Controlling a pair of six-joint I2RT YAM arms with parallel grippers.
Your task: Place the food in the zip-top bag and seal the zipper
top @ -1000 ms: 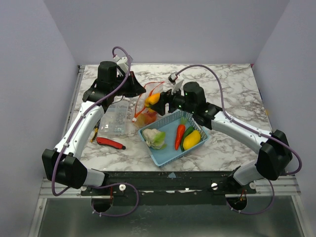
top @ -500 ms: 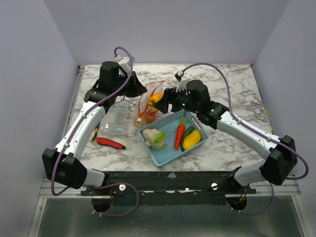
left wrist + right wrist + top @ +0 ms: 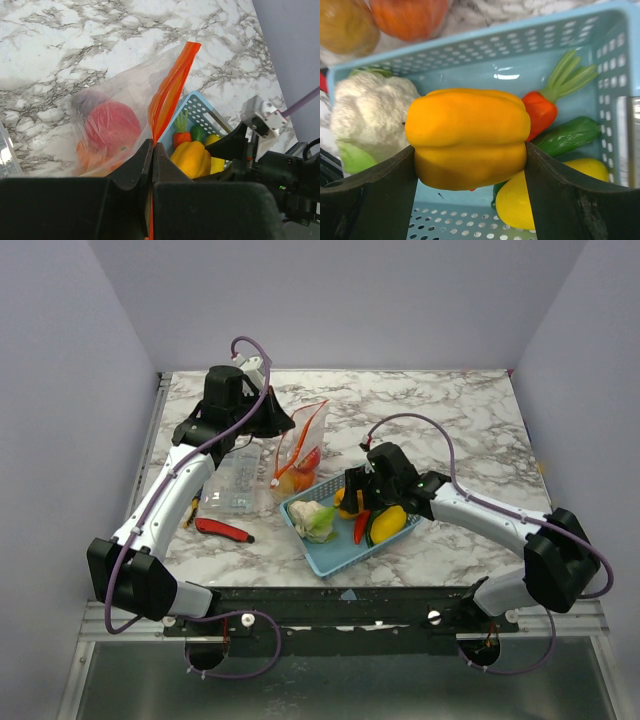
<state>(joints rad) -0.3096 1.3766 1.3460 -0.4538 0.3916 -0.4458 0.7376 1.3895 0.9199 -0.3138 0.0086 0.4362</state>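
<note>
Blue basket [image 3: 485,55]: one cauliflower [image 3: 370,110], one carrot [image 3: 540,112], one cucumber [image 3: 567,135], one yellow fruit [image 3: 390,522]

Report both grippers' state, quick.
Left gripper: shut on the zipper of the zip-top bag.
Right gripper: closed on the yellow bell pepper, over the blue basket.
</note>
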